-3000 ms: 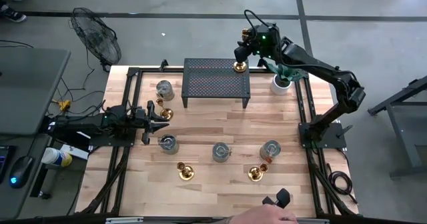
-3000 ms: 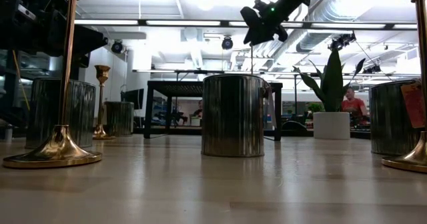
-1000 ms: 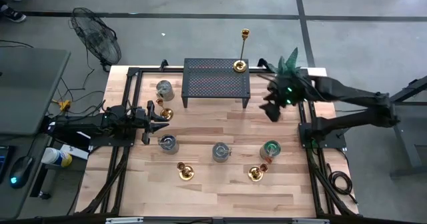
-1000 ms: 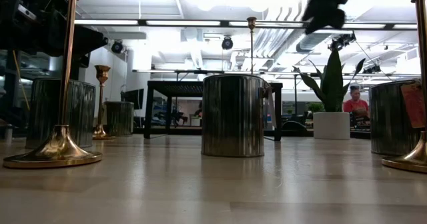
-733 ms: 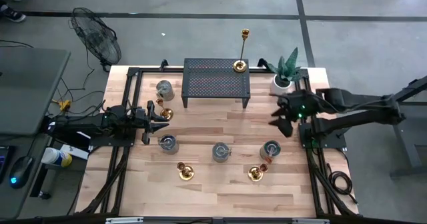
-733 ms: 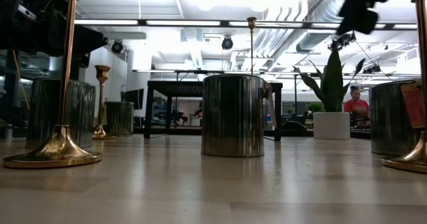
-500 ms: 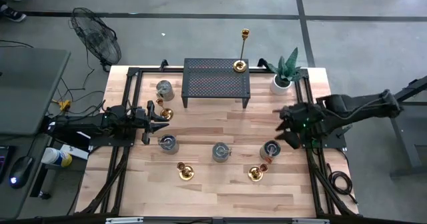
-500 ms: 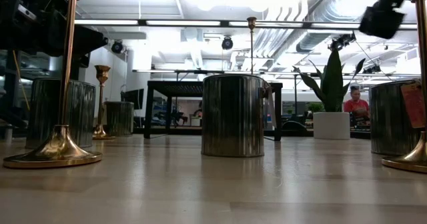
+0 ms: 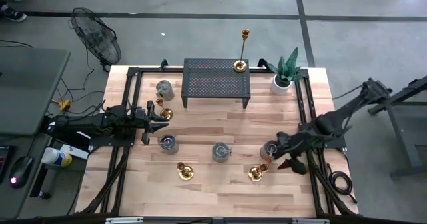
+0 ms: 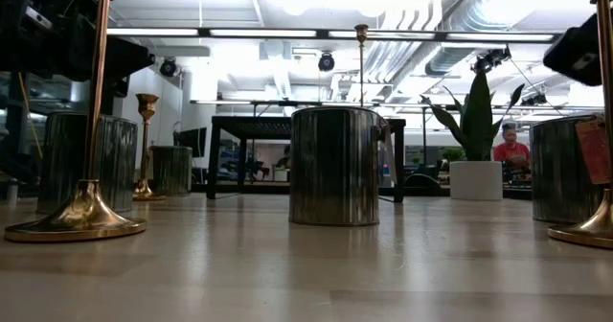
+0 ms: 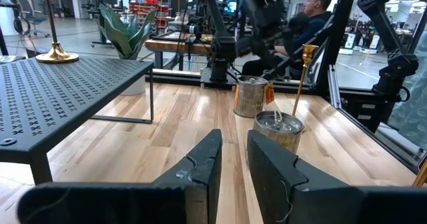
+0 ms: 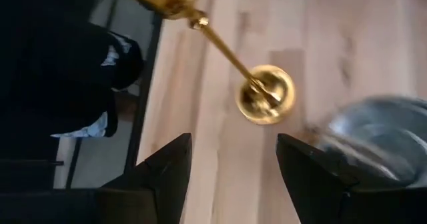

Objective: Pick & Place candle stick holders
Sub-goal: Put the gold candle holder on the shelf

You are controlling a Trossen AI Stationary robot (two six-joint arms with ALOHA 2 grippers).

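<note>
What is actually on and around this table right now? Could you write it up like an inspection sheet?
Surface: wooden table, black mesh shelf at the back.
Job's things: four brass candle stick holders; one on the shelf, one by the left gripper, two near the front.
Clutter: four metal cans, potted plant.
Grippers: left gripper open at the left edge; right gripper open to the right of the front-right holder.
Cables: bundle left of the table.
Surroundings: floor fan; a seated person beyond the table.

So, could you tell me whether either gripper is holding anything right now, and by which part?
Nothing is held. The right gripper is open beside a candlestick; the left gripper holds nothing.
</note>
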